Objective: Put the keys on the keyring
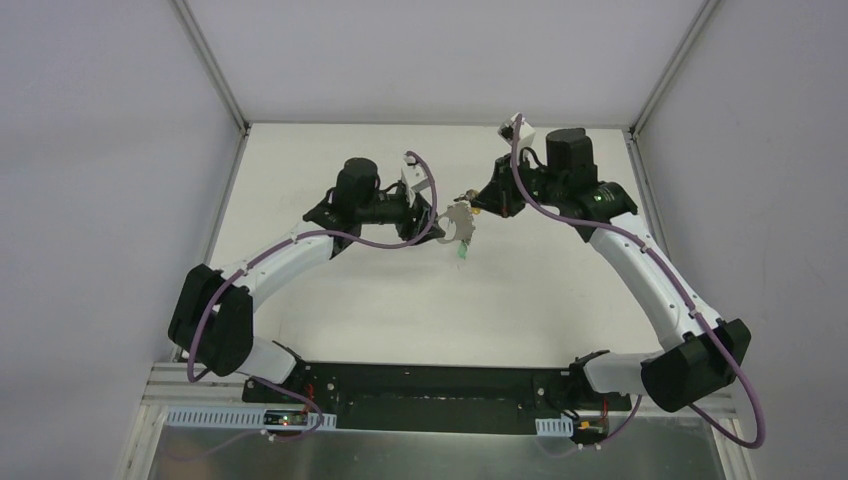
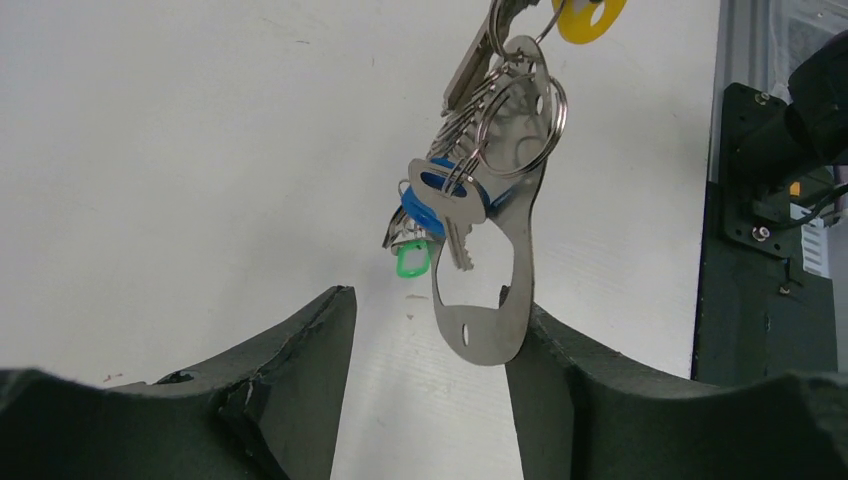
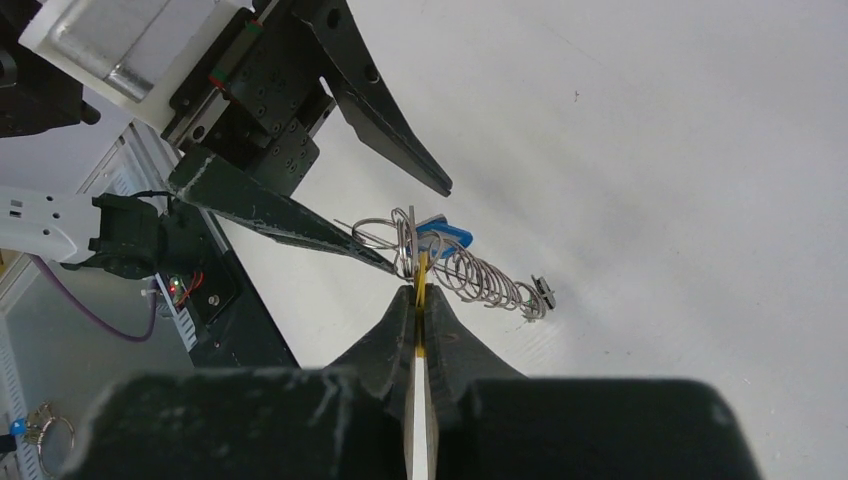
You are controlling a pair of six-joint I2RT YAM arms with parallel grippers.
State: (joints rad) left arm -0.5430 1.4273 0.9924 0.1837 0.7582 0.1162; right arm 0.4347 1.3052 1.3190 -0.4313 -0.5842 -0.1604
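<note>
Up above the worktop [image 1: 400, 300], the right hand [image 3: 420, 295] pinches the yellow key [image 2: 575, 25], from which the keyring [image 2: 485, 335] hangs with a blue key [image 2: 440, 200] and a green key [image 2: 411, 260] on it; its lower end sits between the spread fingers of the left hand [image 2: 430, 310], touching one.

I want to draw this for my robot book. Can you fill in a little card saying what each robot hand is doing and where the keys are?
left gripper: open, with the lower end of the keyring between its fingers
right gripper: shut on the yellow key, and the bunch hangs below it
keyring: up in the air over the table, between the two arms
blue keys: hanging on the keyring
green key: hanging just below the blue ones
</note>
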